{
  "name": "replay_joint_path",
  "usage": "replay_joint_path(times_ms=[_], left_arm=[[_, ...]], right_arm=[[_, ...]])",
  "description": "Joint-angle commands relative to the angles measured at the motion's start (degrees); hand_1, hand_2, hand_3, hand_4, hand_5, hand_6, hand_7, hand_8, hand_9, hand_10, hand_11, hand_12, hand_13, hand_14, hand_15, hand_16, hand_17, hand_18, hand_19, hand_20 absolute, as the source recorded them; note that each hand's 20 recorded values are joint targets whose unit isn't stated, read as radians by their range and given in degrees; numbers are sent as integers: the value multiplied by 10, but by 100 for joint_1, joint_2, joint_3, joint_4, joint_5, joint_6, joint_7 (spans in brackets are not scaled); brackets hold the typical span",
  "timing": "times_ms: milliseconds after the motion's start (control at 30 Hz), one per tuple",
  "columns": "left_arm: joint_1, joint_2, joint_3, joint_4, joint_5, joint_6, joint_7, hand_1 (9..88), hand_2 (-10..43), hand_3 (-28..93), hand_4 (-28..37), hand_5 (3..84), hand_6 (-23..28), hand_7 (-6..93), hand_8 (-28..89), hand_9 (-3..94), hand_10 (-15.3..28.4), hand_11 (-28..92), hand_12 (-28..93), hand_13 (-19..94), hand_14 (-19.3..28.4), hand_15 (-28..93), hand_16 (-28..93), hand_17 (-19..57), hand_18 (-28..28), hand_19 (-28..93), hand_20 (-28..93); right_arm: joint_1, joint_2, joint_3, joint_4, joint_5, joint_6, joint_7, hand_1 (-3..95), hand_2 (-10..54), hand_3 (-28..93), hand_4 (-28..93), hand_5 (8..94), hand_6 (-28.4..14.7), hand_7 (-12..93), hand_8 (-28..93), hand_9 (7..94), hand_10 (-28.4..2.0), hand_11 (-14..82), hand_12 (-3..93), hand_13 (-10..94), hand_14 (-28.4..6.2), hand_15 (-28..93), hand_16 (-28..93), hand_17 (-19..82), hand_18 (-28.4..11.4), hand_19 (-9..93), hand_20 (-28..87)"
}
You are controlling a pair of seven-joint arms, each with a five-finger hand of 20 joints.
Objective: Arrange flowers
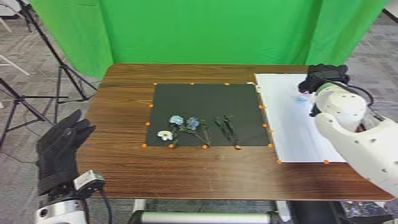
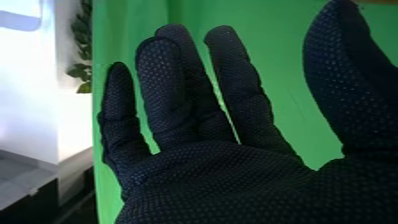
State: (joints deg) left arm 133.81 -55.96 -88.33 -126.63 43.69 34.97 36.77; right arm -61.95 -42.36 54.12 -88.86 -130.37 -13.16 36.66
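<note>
Blue-headed flowers (image 1: 177,120) lie on black square mat (image 1: 188,97) — black-gloved right hand (image 1: 325,75) over white board (image 1: 298,131), black-gloved left hand (image 1: 60,150) left of mat — fingers open on right hand only.

- Blue flowers (image 1: 177,120): pale, dusty blue heads.
- White flower (image 1: 164,135): white petals round a yellowish centre.
- Stems (image 1: 228,132): dark green.
- Mat (image 1: 195,95): dark grey, nearly black, with orange dots along its edges.
- Board (image 1: 293,125): white.
- Table (image 1: 204,177): brown, streaked with darker grain.
- Curtain (image 1: 195,30): bright green.
- Left hand (image 1: 60,145): black.
- Right hand (image 1: 327,77): black, finely speckled with pale dots.
- Floor (image 1: 371,52): grey.
</note>
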Motion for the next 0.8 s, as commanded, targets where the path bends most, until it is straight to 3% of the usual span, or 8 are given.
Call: replay_joint_path(times_ms=[33,333,633,800], left_arm=[[29,-12,14,13,-21,-34,-2,266,32,820,-179,435,128,160,-104,357,211,428,76,270,283,694,-190,-80,230,568,179],[-35,-75,-1,29,64,-123,-118,267,33,820,-181,435,128,161,-104,357,212,428,76,271,283,694,-190,-80,230,568,179],[-31,-89,-15,15,66,-125,-107,268,34,820,-179,435,128,161,-105,357,212,429,76,271,283,695,-190,-80,230,568,179],[-21,-87,-17,4,65,-108,-111,268,34,820,-178,435,128,162,-105,357,211,429,76,271,283,695,-190,-80,230,568,179]], right_arm=[[-167,-325,69,259,-132,-171,-1,294,-71,860,-256,503,-74,213,-116,503,-214,289,190,454,-201,825,198,48,-270,664,344],[-243,-506,179,473,-158,-270,-28,293,-69,859,-255,505,-75,206,-116,504,-214,288,191,460,-199,831,201,48,-270,664,347],[-265,-581,244,687,-214,-350,-53,297,-69,858,-257,508,-76,198,-114,509,-210,289,190,472,-193,840,204,48,-270,663,348],[-283,-581,243,765,-248,-256,-13,309,-67,853,-263,543,-65,209,-118,556,-188,314,192,493,-183,841,208,54,-266,663,348]])
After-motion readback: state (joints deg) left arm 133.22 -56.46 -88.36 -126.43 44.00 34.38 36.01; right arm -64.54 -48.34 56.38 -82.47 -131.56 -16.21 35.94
